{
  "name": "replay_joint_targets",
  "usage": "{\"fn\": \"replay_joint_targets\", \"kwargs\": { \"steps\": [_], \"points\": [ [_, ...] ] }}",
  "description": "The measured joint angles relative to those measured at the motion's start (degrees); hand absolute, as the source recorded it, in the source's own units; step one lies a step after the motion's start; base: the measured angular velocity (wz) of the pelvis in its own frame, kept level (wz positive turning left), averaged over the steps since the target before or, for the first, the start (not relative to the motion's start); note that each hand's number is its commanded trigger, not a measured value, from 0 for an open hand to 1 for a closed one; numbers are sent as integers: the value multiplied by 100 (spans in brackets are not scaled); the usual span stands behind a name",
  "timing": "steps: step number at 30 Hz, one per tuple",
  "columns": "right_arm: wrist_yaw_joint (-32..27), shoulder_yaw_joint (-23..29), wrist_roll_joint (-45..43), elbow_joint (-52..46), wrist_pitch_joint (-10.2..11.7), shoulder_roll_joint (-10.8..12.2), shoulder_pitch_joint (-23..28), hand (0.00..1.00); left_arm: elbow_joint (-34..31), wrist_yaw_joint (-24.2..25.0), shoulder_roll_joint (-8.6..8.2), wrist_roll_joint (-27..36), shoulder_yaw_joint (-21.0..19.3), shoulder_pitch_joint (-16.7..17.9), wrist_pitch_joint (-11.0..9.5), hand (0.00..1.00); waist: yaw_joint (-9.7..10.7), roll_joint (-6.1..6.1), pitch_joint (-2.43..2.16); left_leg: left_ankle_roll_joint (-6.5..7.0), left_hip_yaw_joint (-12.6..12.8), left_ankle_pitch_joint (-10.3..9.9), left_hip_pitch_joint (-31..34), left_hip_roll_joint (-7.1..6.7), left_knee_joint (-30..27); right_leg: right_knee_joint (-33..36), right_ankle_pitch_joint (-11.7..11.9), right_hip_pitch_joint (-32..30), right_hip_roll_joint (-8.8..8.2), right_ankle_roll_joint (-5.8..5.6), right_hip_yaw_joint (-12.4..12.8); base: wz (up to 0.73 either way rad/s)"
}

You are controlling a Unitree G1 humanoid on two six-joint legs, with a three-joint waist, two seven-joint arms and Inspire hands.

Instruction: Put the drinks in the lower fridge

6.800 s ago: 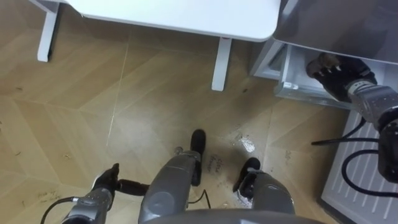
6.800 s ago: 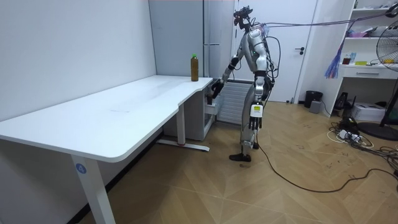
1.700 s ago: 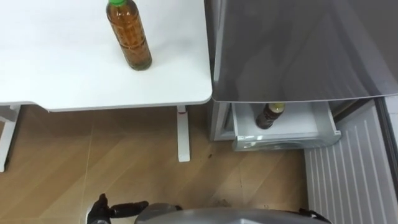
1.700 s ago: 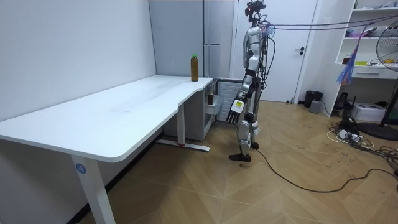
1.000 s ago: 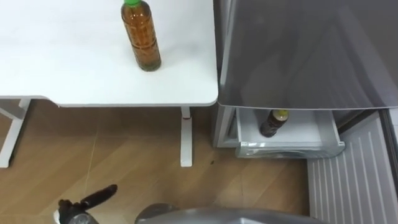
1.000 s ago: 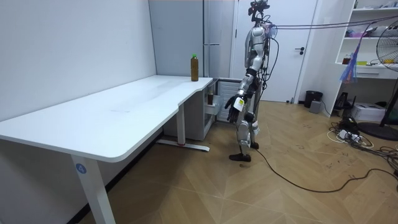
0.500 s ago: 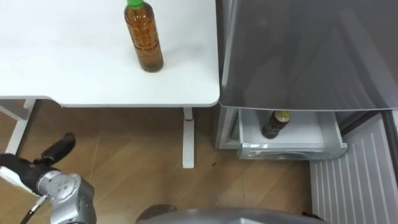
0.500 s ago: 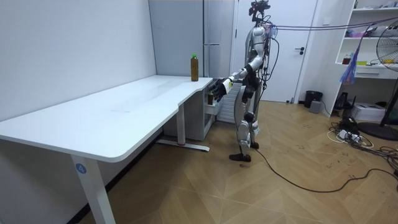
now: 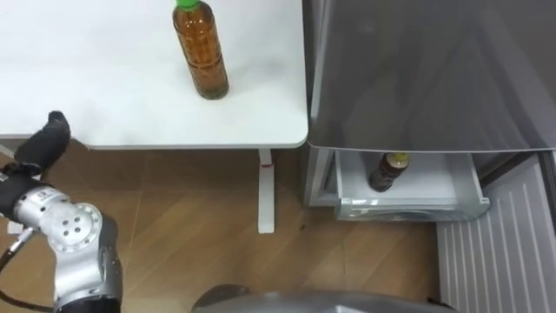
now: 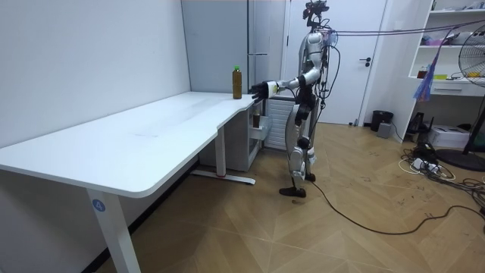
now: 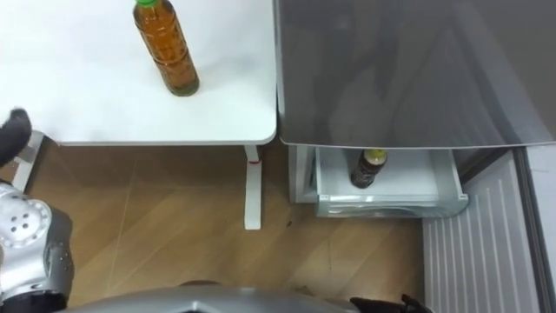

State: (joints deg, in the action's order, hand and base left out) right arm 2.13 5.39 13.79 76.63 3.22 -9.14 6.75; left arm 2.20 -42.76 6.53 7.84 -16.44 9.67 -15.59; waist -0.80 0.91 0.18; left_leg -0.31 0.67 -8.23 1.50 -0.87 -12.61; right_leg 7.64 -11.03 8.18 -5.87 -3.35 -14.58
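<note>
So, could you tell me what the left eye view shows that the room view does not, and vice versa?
Left eye view: a look down into the open fridge drawer, where a dark bottle stands. Room view: the whole standing robot, a white door, a fan at the room view's right. Both: the green-capped bottle on the white table, the left hand short of it, the grey fridge.
</note>
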Motion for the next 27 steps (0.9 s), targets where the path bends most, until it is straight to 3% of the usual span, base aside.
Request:
{"fn": "replay_joint_targets", "kwargs": {
  "steps": [2, 8, 12, 27],
  "points": [
    [8, 30, -59, -24, 4, -2, -7, 0, -88, 112, 77, -119, 91, -1, -39, 0, 64, 1, 4, 0, -2, 0, -10, 0, 4, -1, 0, 10, 0, 0, 1, 0],
    [6, 23, 2, -27, 52, 0, -47, 0, -125, 415, 91, -112, 496, -1, -39, 0, 88, 0, 12, 0, 1, 0, -11, -1, -1, 2, 0, 12, 0, 0, 10, 0],
    [96, 15, 5, 19, 53, 4, -153, 0, -176, 631, 101, -6, 506, -21, -39, 0, 236, 0, 18, 1, 5, 1, -16, 2, 0, 8, 1, 11, 1, 1, 24, 0],
    [504, 98, 85, 277, 46, -7, -227, 0, -434, 1706, 118, 147, 726, -153, 34, 0, 482, 91, 77, -1, 55, 2, -102, 9, 99, 0, 1, 24, -4, 1, 63, -1]
  ]
}}
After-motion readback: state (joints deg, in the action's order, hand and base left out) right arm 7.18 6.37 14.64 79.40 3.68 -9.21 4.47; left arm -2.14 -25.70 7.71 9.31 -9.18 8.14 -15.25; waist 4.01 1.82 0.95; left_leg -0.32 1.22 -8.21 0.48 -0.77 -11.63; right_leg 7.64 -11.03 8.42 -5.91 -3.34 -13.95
